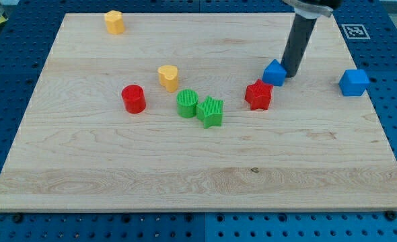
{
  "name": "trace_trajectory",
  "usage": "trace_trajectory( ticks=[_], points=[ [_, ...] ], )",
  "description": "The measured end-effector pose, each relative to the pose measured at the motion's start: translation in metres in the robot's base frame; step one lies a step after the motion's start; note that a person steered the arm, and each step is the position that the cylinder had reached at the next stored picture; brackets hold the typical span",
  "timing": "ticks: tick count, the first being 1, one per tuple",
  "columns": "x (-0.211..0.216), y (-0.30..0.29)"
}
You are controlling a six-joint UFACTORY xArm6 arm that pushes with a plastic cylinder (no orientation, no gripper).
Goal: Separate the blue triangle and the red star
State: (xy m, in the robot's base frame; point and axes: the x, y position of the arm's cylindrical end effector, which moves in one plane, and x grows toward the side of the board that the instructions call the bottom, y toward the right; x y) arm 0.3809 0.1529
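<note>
**A:** Where is my tip point(293, 72)?

**B:** At the view's upper right of the board point(198, 181), at the end of the dark rod point(298, 44). It sits right against the right side of the blue triangle point(274, 72), touching it or very nearly so.

**A:** And the red star point(258, 95)?

**B:** Just below and slightly left of the triangle. The two are so close that they look to be touching at the corner; I cannot tell for sure.

**A:** Any gripper state to report?

**B:** There is no gripper, only the rod, so nothing opens, closes or holds.

**A:** What else is on the board?

**B:** A blue cube point(354, 82) near the right edge, well apart from the triangle. In the middle, a green cylinder point(187, 103) and a green star point(210, 111) touch side by side. A yellow heart point(168, 77) stands just above the green cylinder. A red cylinder point(134, 99) lies to the left of those. A second yellow block point(114, 21) sits near the top left corner; its shape is hard to make out.

**A:** Is the rod upright?

**B:** Yes, though in the view its top appears further right than the tip.
</note>
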Motion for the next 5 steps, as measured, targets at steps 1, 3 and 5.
trace_trajectory(
  ticks=[1,3,5],
  points=[
    [0.015,-0.011],
    [0.018,-0.013],
    [0.039,0.001]
  ],
)
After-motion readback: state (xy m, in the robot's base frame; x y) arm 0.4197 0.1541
